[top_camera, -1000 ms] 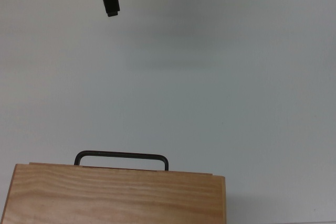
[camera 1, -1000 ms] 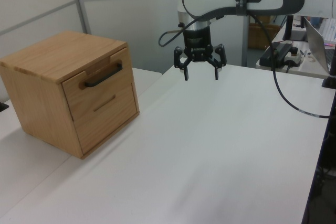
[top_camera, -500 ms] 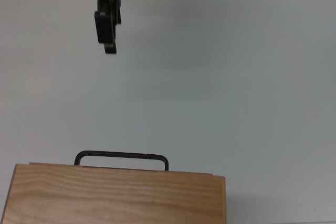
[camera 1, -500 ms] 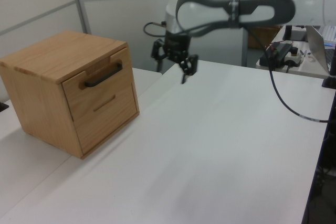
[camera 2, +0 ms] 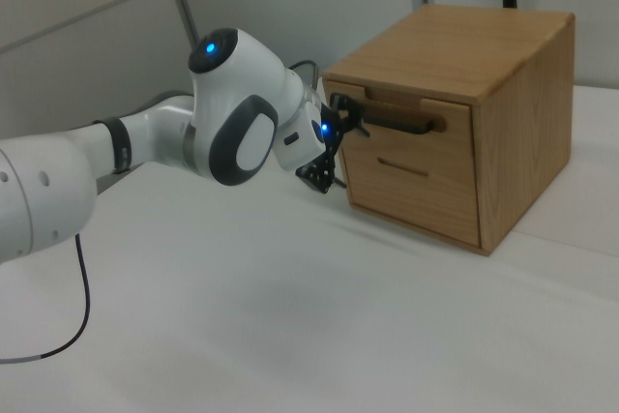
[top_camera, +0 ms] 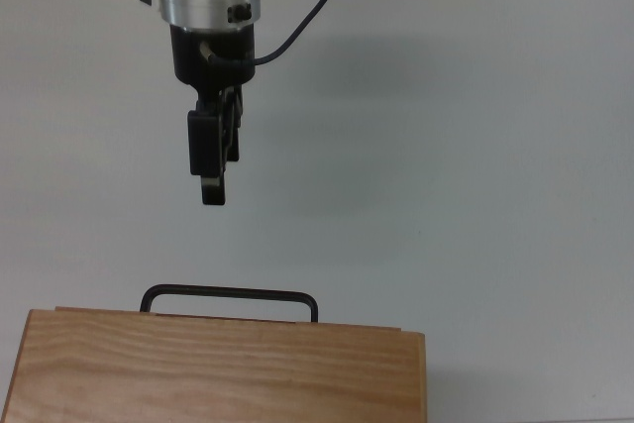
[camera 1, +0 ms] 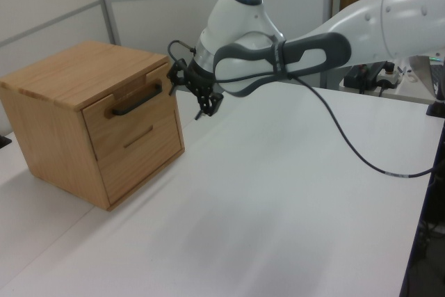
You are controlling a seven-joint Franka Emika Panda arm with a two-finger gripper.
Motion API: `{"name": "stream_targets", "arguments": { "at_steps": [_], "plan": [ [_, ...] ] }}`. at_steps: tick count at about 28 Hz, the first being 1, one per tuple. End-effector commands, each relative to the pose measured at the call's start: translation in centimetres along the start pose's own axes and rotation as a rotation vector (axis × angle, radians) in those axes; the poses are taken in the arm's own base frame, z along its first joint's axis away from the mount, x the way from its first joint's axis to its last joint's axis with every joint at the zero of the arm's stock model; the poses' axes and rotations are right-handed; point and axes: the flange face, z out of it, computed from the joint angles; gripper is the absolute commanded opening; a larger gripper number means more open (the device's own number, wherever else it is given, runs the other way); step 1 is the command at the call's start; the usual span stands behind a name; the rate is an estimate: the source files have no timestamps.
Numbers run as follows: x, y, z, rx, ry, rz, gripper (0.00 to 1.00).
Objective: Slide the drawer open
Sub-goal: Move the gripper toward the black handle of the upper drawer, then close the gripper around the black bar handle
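The drawer (camera 1: 132, 113) is the upper one in a wooden cabinet (camera 1: 62, 78) and sits shut, its front flush with the cabinet face. Its long black bar handle (camera 1: 137, 99) (top_camera: 230, 294) (camera 2: 395, 124) sticks out from the front. My gripper (camera 1: 190, 95) (camera 2: 335, 145) (top_camera: 213, 183) hovers above the table just off the handle, turned toward the cabinet. It is open, one finger above the other, with nothing between them. In the top view the gripper is a short way from the handle, toward the handle's left end.
The cabinet stands on a white table (camera 1: 278, 193) and has a second drawer (camera 1: 142, 154) below. A black cable (camera 1: 348, 151) trails from the arm. Desks with equipment (camera 1: 375, 71) stand beyond the table's far side at the left view's right.
The arm has swung from the far side of the table toward the cabinet. The wrist has turned so the fingers face the drawer front, and the gripper now hangs close to the handle.
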Motion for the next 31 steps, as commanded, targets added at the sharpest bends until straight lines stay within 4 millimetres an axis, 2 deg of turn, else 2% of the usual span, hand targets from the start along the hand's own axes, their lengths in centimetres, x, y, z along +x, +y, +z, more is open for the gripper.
{"name": "stream_targets", "arguments": {
  "at_steps": [1, 5, 8, 14, 24, 26, 27, 28, 29, 31],
  "plan": [
    [-0.3, -0.9, 0.3, 0.118, -0.017, 0.056, 1.0],
    [-0.3, -2.0, 0.7, 0.232, -0.023, 0.06, 1.0],
    [-0.5, -1.8, 2.1, 0.276, -0.028, 0.059, 1.0],
    [-0.8, -2.0, 3.5, 0.452, -0.038, 0.047, 1.0],
    [-1.0, -0.8, 7.4, 0.484, -0.042, 0.039, 1.0],
    [-1.2, -0.8, 7.5, 0.484, -0.043, 0.036, 1.0],
    [-1.2, -0.6, 7.9, 0.48, -0.042, 0.032, 0.99],
    [-1.3, -0.5, 8.1, 0.478, -0.042, 0.029, 0.89],
    [-1.3, -0.5, 8.2, 0.477, -0.042, 0.028, 0.85],
    [-1.3, -0.6, 8.3, 0.48, -0.042, 0.028, 0.8]
  ]
}}
